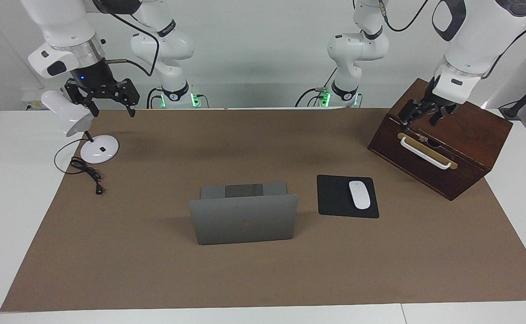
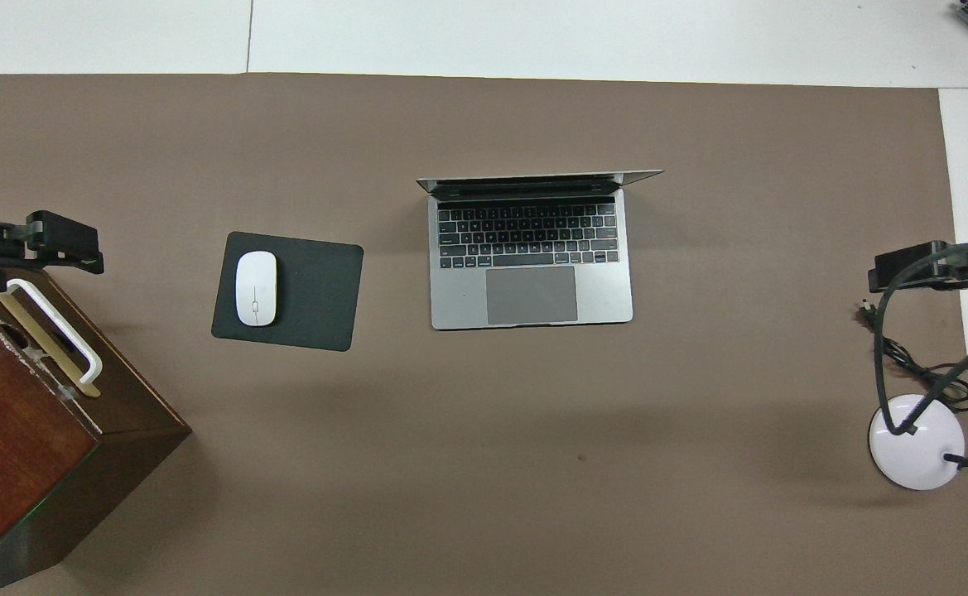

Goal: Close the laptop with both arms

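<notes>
**Laptop open mid-counter, sides mostly free**

The laptop (image 1: 244,215) stands open in the middle of the counter (image 1: 263,279), its lid upright. Toward the right arm's end, bare mat runs to the desk lamp (image 1: 92,135) and its cable (image 1: 87,173) near the counter's corner. Toward the left arm's end, the mouse pad (image 1: 337,198) with the mouse (image 1: 359,194) lies just beside the laptop, and the wooden box (image 1: 447,139) fills that corner.
</notes>
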Motion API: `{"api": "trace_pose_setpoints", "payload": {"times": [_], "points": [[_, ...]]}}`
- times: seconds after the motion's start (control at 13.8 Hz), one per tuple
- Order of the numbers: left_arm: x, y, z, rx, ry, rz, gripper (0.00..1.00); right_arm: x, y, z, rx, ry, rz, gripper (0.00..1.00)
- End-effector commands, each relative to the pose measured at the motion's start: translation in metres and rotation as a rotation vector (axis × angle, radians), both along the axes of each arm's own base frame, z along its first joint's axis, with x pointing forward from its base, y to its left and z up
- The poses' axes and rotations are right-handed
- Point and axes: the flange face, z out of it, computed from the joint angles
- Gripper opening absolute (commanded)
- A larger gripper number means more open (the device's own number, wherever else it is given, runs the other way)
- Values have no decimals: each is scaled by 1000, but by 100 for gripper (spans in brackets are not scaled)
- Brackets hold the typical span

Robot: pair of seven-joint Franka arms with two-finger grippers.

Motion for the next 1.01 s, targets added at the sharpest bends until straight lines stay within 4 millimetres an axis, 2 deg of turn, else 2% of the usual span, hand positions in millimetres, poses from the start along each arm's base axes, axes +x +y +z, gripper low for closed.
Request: {"api": "trace_pose_setpoints", "payload": {"times": [0.0, 0.43, 0.94], "points": [[3, 2, 4, -14, -9, -9, 100, -6, -3, 2, 29, -12, 0, 100], [2, 5, -1, -14, -2, -9, 100, -6, -3, 2, 29, -11, 0, 100], [-8, 8, -4, -13, 11, 14, 100, -6, -4, 2, 29, -11, 0, 100]]}}
